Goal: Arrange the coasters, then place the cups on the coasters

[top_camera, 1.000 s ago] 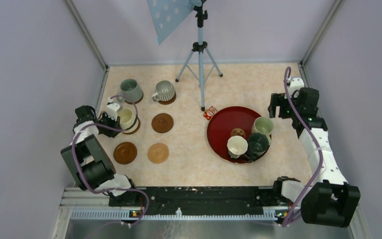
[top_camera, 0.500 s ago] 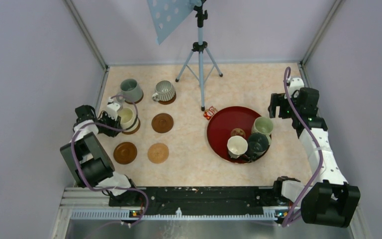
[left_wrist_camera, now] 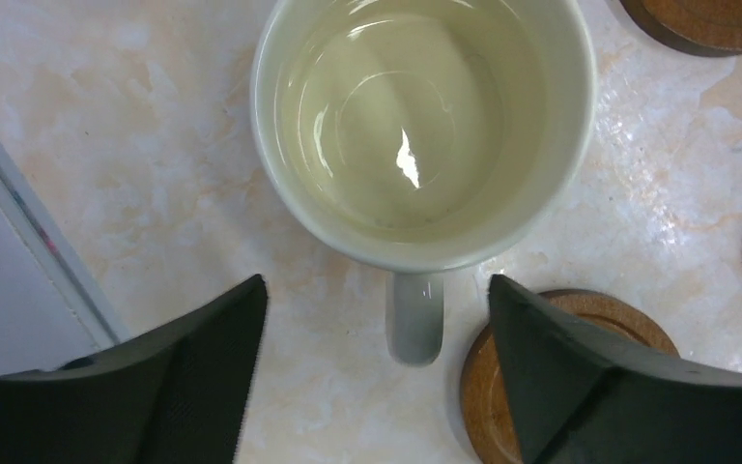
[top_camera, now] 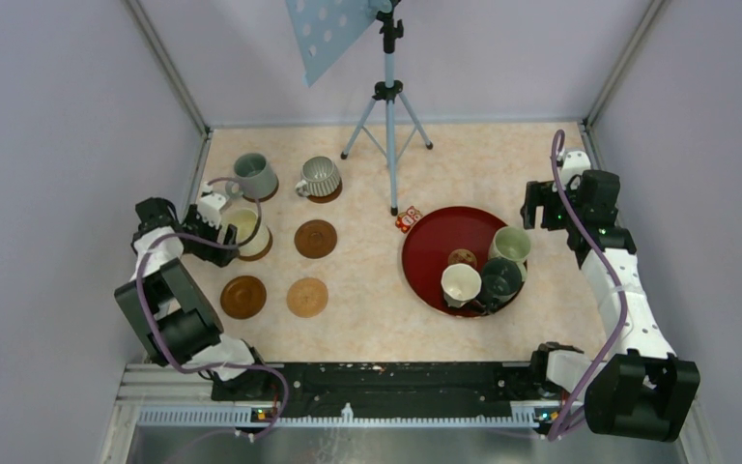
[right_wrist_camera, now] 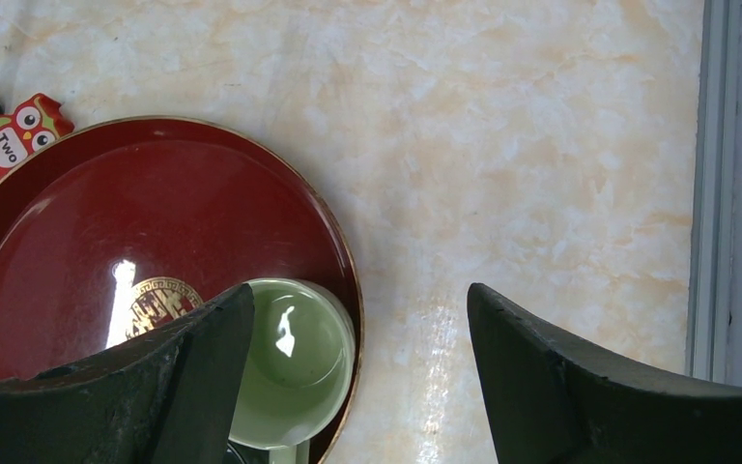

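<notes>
L gripper (left_wrist_camera: 377, 285): jaws wide, nothing held. The cream mug (left_wrist_camera: 415, 126) sits on its coaster, left col., mid row; its handle (left_wrist_camera: 413, 319) points back betw. the fingers, not touching. R gripper (right_wrist_camera: 357, 295) is also wide open and empty, hovering over the far-right rim of the red tray (top_camera: 435, 237). Key relation: 3 mugs sit in the tray, all on the R arm's side, well apart from L. Nearest is the pale green mug (top_camera: 512, 244), just under the R fingers, handle toward the near edge, so prob. the next pick. The 3 bare coasters (top_camera: 315, 239) lie nearer the L arm.
</notes>
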Controlling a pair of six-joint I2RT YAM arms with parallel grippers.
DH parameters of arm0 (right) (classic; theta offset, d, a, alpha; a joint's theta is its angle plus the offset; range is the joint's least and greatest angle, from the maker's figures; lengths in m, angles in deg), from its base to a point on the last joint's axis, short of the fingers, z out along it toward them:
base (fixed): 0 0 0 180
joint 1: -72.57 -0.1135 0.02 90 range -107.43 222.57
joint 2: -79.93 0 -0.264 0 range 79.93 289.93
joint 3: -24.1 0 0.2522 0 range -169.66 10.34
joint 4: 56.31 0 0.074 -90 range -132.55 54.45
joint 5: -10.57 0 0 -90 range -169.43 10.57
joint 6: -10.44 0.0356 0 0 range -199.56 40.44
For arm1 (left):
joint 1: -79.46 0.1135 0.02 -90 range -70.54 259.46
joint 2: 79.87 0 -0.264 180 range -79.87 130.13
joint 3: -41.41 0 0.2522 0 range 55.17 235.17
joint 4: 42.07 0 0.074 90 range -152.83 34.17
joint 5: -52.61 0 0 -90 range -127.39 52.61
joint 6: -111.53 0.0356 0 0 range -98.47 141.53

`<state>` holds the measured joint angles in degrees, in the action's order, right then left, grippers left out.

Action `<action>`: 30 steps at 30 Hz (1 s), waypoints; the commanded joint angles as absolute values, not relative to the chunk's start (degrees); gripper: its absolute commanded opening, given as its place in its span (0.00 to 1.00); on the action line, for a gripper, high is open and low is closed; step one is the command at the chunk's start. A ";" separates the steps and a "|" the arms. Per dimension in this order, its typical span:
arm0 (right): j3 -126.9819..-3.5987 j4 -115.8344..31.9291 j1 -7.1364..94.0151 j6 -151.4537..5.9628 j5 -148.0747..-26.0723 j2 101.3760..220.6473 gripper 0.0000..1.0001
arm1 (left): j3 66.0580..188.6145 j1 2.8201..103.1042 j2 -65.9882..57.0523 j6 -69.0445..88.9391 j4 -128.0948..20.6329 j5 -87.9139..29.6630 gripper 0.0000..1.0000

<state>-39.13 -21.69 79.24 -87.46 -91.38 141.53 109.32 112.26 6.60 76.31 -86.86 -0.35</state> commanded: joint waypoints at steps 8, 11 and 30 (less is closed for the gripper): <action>-39.57 -22.15 79.69 -88.09 -93.46 140.91 0.80 | 120.96 112.70 -0.91 77.14 -99.07 4.26 0.99; -39.67 -22.05 79.69 -88.00 -93.87 140.60 0.80 | 123.54 112.51 -1.53 75.34 -100.25 7.69 0.99; -39.67 -21.69 79.69 -87.91 -95.25 140.07 0.80 | 122.03 57.08 -3.65 49.46 -92.18 -10.37 0.99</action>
<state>-39.13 -21.49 79.24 -87.46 -94.33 141.43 122.19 66.84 -4.35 57.16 -95.97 -4.85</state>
